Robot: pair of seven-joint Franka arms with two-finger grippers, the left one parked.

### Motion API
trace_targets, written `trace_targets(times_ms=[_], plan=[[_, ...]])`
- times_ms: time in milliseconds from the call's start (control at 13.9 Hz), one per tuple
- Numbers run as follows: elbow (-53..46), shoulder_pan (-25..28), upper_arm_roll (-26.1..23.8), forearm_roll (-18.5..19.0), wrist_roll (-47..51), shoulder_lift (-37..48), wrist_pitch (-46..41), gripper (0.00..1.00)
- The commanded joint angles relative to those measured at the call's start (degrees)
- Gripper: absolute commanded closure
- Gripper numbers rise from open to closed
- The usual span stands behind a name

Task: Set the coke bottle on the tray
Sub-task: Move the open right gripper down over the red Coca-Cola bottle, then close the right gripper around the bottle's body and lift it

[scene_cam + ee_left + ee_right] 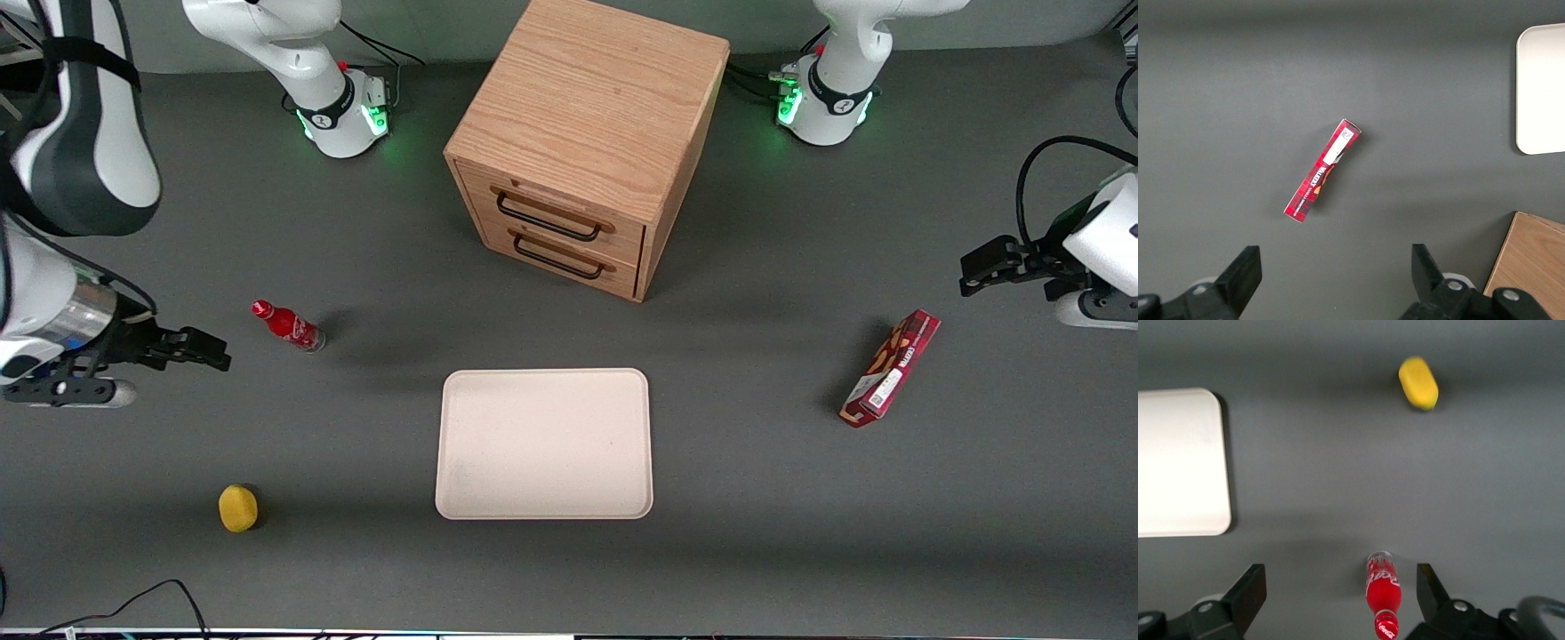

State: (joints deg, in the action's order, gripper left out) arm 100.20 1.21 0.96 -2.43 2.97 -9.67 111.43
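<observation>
The coke bottle (289,326) is small and red with a red cap, and stands on the grey table between the tray and the working arm's end. It also shows in the right wrist view (1383,593), cap toward the camera, nearer one finger than the other. The cream-beige tray (544,443) lies flat and bare in front of the drawer cabinet, nearer the front camera; its corner also shows in the right wrist view (1178,463). My right gripper (213,354) (1341,593) hangs open and empty above the table, beside the bottle toward the working arm's end.
A wooden two-drawer cabinet (582,142) stands farther from the front camera than the tray. A yellow rounded object (238,508) (1418,383) lies nearer the front camera than the bottle. A red snack box (891,367) (1323,170) lies toward the parked arm's end.
</observation>
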Motion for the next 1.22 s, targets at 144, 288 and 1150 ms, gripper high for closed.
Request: trace_targets(times_ms=[144, 288, 1150], plan=[[12.63, 0.02, -0.87, -0.21, -3.49, 5.27, 2.91, 0.00], [17.20, -0.68, -0.87, -0.21, -7.52, 6.50, 6.76, 0.00], [31.02, -2.53, -0.87, -0.21, -8.33, 10.81, 16.63, 0.20]])
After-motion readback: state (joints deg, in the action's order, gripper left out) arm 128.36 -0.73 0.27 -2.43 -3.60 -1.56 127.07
